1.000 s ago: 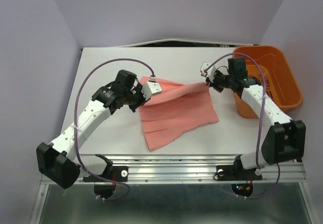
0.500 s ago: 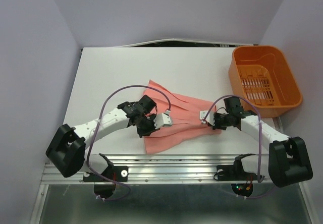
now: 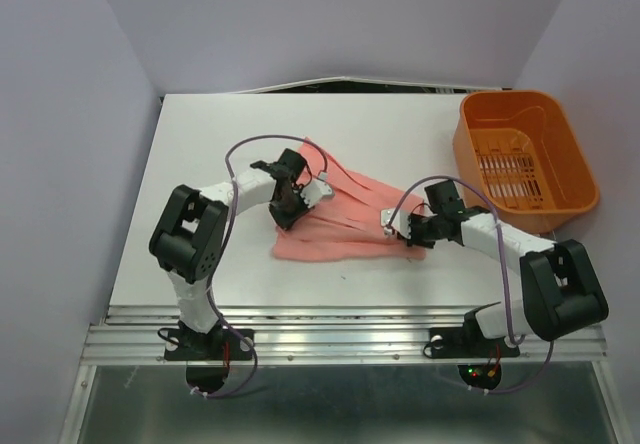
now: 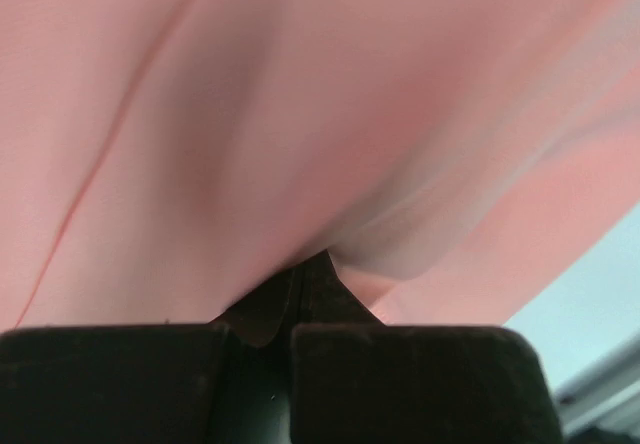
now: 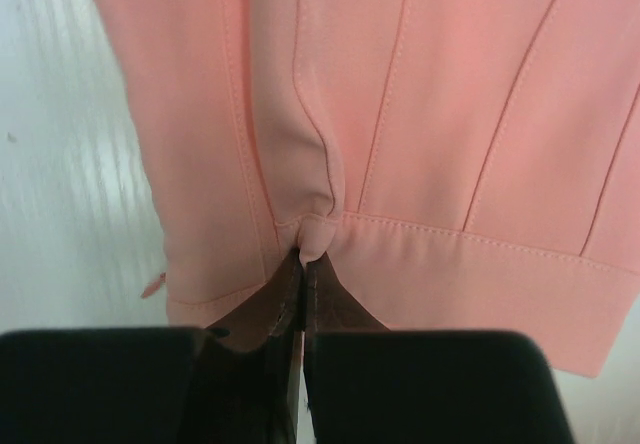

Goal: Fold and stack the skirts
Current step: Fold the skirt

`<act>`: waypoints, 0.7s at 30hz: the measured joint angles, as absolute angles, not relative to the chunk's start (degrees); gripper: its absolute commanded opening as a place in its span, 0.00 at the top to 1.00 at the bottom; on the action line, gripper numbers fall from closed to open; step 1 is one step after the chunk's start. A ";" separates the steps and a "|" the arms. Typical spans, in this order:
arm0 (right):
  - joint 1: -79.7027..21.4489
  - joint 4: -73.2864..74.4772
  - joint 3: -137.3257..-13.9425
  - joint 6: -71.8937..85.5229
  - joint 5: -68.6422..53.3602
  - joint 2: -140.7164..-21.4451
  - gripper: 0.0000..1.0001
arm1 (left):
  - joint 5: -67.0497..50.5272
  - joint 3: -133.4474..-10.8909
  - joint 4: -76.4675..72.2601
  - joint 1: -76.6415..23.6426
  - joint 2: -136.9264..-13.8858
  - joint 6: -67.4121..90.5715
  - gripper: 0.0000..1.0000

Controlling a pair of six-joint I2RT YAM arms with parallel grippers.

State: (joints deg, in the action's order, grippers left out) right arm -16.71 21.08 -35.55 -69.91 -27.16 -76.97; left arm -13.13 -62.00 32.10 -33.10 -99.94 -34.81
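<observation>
The left tool (image 3: 288,202) is clamped on the skirt (image 3: 345,222) at its 9 o'clock edge and the right tool (image 3: 408,232) at 3 o'clock, apparently on the waistband, with the long axis lying across the table (image 3: 400,124) between them.

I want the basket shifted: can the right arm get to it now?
Probably not yet. The way to the orange basket looks free, but the right pincer is shut on the skirt at its edge and would drag it along.

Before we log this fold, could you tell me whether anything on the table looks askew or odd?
Only the skirt: it lies crooked and rumpled, pinched shut by the left pincer and right pincer. Nothing looks spilled or damaged.
</observation>
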 measured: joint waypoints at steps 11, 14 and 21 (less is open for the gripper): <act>-28.47 22.17 -54.81 -43.00 -25.43 -95.66 0.99 | -7.40 -99.09 30.55 -18.13 -125.01 -37.71 0.63; -30.85 23.66 -61.54 -31.64 -25.34 -101.27 0.99 | -10.22 -101.49 30.46 -13.82 -124.36 -35.59 0.54; -32.01 25.17 -71.90 -6.72 -27.18 -109.84 0.57 | -24.49 -82.06 23.27 -2.15 -101.95 -21.12 0.37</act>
State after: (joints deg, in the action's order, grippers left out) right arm -32.01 25.17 -71.90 -6.72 -27.18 -109.84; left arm -24.49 -82.06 23.27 -2.15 -101.95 -21.12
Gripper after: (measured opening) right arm 0.259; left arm 0.618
